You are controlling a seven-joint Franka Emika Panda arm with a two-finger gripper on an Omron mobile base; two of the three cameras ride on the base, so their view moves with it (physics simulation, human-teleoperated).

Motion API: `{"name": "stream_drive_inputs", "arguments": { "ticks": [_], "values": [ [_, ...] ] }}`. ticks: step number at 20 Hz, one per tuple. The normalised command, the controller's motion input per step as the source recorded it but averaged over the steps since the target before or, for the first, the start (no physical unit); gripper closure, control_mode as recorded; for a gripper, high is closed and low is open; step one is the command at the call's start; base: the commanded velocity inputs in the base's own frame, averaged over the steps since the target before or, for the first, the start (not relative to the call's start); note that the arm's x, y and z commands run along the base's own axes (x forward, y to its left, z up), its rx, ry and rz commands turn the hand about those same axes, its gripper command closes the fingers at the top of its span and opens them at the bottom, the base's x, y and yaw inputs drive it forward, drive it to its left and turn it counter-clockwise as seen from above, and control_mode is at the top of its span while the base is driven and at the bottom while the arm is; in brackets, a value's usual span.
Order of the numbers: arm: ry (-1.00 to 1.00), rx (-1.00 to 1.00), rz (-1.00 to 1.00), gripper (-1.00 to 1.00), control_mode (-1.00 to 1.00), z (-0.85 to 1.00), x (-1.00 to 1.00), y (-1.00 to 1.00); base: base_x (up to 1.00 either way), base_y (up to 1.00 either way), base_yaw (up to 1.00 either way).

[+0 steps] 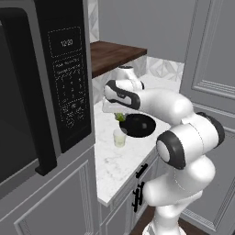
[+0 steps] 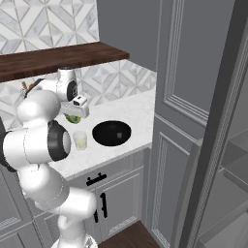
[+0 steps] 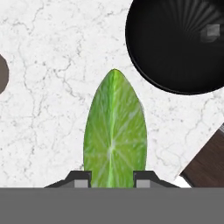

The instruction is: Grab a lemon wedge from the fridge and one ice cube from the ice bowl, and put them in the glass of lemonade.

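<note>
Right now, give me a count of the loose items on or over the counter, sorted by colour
Green: 1, the lemon wedge held in the gripper
Black: 1, the ice bowl
Pale yellow: 1, the glass of lemonade
Grey: 1, the ice cube in the bowl
Brown: 1, the holder of utensils by the backsplash
Total: 5

The arm (image 1: 183,137) is glossy white, built of rounded, bulbous segments with dark grey rings at the joints and a small grey block at the wrist.

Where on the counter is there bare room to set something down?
Bare marble runs from the glass forward to the counter's front edge, and behind the bowl toward the backsplash. It is crowded where glass, bowl and the gripper with the wedge cluster.
</note>
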Motion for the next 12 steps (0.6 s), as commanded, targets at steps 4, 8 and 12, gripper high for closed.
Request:
{"name": "stream_drive_inputs", "arguments": {
  "ticks": [4,8,12],
  "values": [
    [0.04,0.01,0.0,1.0,-1.0,-0.13,0.16,0.0,0.0,0.0,0.0],
    [0.0,0.03,0.0,1.0,-1.0,-0.72,0.03,0.0,0.0,0.0,0.0],
    [-0.01,0.01,0.0,1.0,-1.0,-0.64,0.06,0.0,0.0,0.0,0.0]
  ]
}}
